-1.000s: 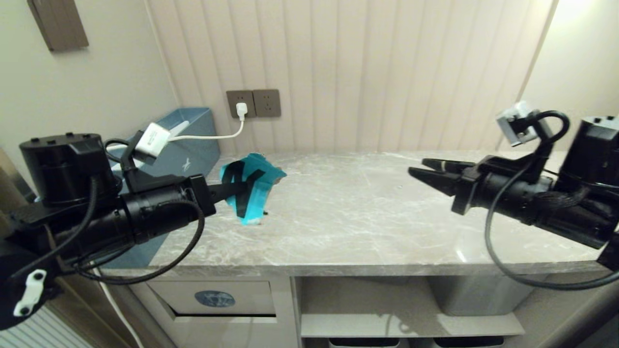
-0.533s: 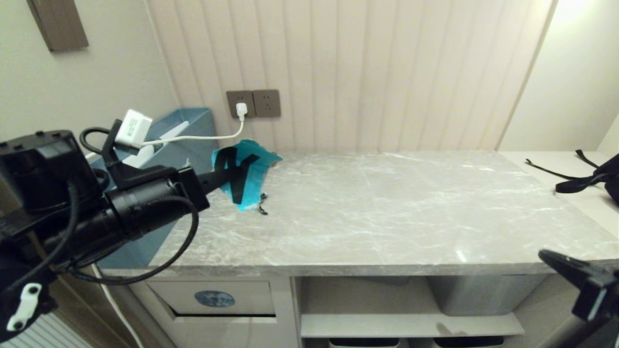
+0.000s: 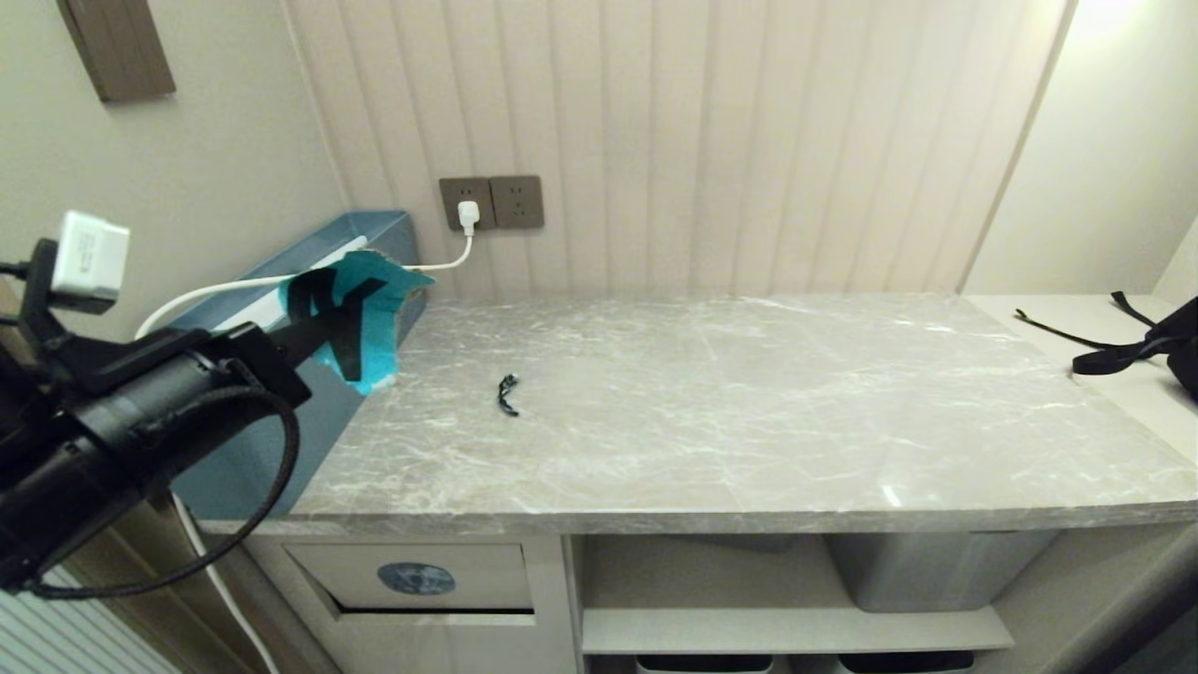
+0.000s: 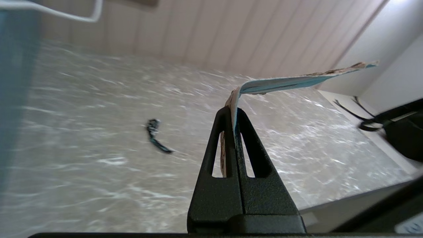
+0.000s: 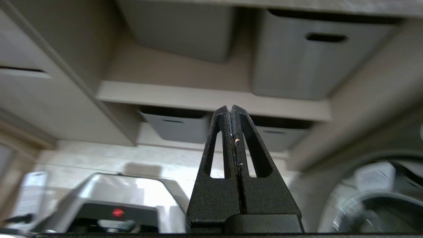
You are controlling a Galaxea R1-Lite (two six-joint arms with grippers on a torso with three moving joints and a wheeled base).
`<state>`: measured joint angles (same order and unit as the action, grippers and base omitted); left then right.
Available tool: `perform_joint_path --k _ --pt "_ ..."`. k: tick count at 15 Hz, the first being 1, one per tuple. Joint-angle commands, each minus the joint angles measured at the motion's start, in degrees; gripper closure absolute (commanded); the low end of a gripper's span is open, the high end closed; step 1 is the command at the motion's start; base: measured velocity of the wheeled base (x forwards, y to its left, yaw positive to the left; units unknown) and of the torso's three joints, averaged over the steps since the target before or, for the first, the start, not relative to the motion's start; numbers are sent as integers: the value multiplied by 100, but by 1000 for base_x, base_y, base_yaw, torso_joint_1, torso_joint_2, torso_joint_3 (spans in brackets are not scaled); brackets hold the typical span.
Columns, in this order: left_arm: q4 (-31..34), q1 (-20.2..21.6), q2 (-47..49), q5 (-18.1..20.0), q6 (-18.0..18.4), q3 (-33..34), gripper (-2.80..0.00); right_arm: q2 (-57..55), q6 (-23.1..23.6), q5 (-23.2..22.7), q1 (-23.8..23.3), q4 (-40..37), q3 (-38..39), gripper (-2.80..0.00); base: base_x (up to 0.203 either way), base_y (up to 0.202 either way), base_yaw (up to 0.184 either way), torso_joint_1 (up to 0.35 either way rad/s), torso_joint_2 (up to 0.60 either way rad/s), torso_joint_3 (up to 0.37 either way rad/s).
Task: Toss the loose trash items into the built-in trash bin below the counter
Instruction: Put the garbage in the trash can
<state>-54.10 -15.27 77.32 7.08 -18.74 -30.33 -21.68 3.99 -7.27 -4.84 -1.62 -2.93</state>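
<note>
Head view | L gripper (image 3: 298, 329) clamps turquoise cardboard (image 3: 360, 314) | R gripper (image 5: 230, 110) closed, empty

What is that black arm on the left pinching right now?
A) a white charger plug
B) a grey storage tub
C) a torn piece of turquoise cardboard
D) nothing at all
C: the left tool is shut on the turquoise cardboard piece, held up over the counter's left end.

No legible text, blue oval bin-icon sticker (image 3: 416, 578) on trash flap (image 3: 412, 576)
</note>
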Motion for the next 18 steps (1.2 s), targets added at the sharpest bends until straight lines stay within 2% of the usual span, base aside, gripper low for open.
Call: perform_joint_path --k 1,2,4,6,8,11,12,13,15,18 --pt "-30 187 -624 -18 235 438 0 563 33 181 1 418 203 0 0 0 0 0 0 0" --pt "-29 268 -885 -24 447 732 0 558 14 206 7 457 234 0 0 0 0 0 0 0" --pt "1 388 -1507 -32 696 1263 0 538 -324 199 376 -174 40 0 0 0 0 0 0 0" --pt "122 440 -2028 -52 791 1528 0 459 -678 233 937 -448 -56 0 0 0 0 0 0 0" --pt "449 452 -2448 -74 810 1610 0 189 -744 243 1198 -496 -74 0 0 0 0 0 0 0" --pt "1353 455 -3192 -376 807 1816 0 498 -300 677 1164 -489 -6 0 0 0 0 0 0 0" --pt "1604 454 -3434 -456 800 1876 0 626 -143 672 1136 -476 28 0 0 0 0 0 0 0" --pt "1826 454 -3666 -492 796 1915 0 619 160 650 1003 -477 45 0 0 0 0 0 0 0" --pt "2340 448 -3985 -514 794 1948 0 307 358 617 581 -492 46 0 0 0 0 0 0 0" --pt "2387 455 -4061 -523 793 1938 0 -173 418 605 472 -497 47 0 0 0 0 0 0 0"
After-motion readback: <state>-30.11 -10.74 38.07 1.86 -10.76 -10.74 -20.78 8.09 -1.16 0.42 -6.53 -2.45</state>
